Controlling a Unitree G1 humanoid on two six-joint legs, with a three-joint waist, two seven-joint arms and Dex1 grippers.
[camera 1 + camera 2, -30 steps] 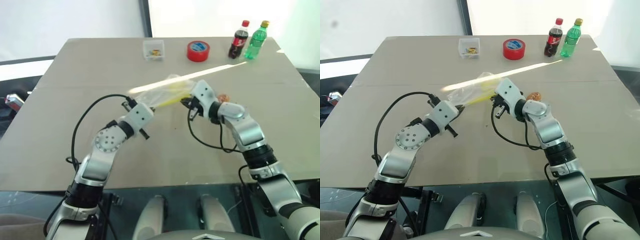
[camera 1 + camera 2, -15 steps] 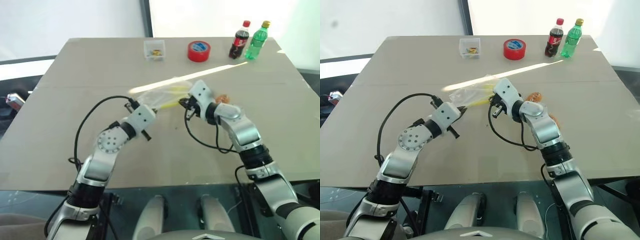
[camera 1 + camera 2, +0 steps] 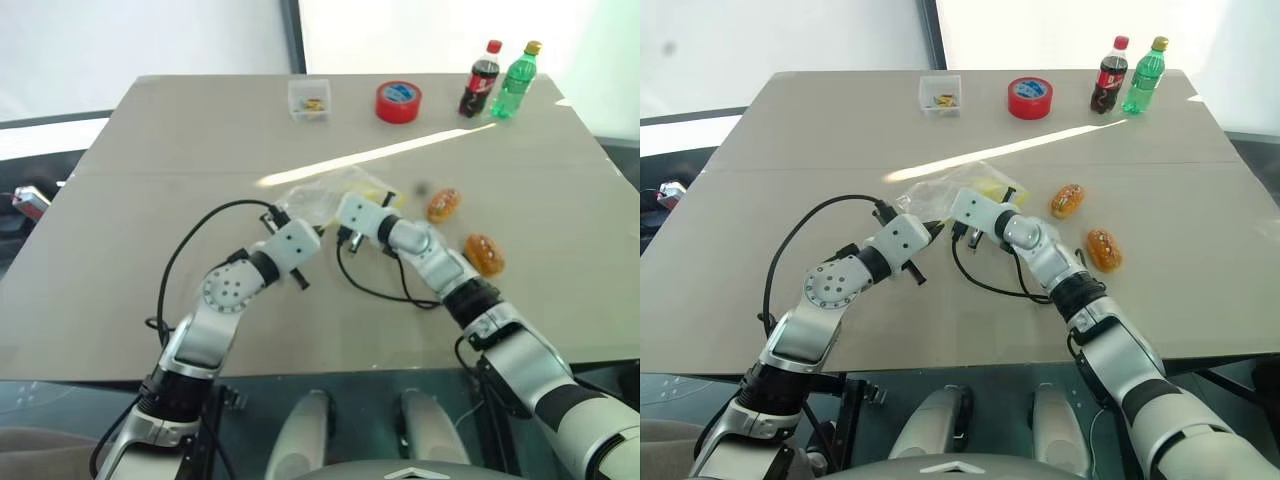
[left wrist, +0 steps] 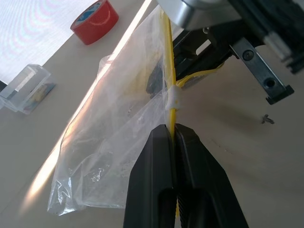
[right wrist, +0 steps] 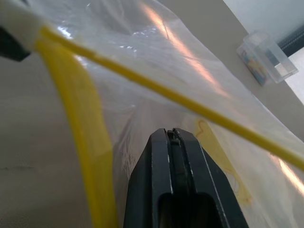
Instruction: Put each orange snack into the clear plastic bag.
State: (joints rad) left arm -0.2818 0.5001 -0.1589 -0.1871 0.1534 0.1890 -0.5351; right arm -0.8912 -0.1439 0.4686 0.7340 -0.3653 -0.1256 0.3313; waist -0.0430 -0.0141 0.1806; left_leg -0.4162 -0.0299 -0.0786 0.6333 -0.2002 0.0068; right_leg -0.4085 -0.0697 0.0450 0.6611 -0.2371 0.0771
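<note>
While the left pincer (image 4: 172, 129) stays out of it by name only, its two black fingers are pressed together on the yellow seal strip of the clear plastic bag (image 3: 322, 197), which lies crinkled near the middle of the surface (image 3: 150, 150). Right beside it, the right pincer (image 5: 173, 135) has its fingers closed together with nothing seen between them, its tip pushed up against the bag's film. Both orange snacks lie bare on the surface, outside the bag and to its right: one (image 3: 443, 204) near the bag, the other (image 3: 484, 253) a little nearer the robot.
</note>
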